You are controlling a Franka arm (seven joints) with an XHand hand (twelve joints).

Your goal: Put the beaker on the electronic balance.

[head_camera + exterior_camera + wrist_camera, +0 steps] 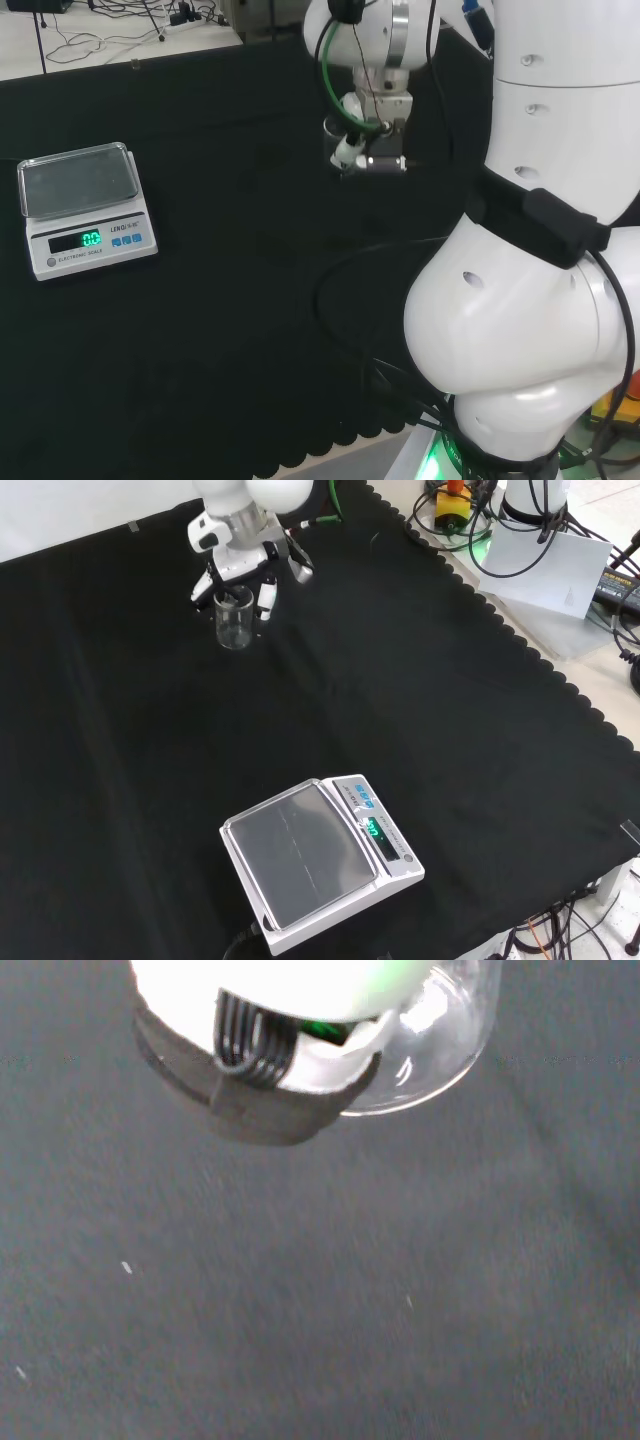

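One beaker (233, 620), one balance (320, 863)

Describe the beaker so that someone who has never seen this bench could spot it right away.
In the front view, start at the white electronic balance near the bottom of the black cloth, then look to the upper left, where the hand comes down. The beaker is the small clear glass cylinder right under it, between the fingers. It is the one transparent vessel visible on the cloth.
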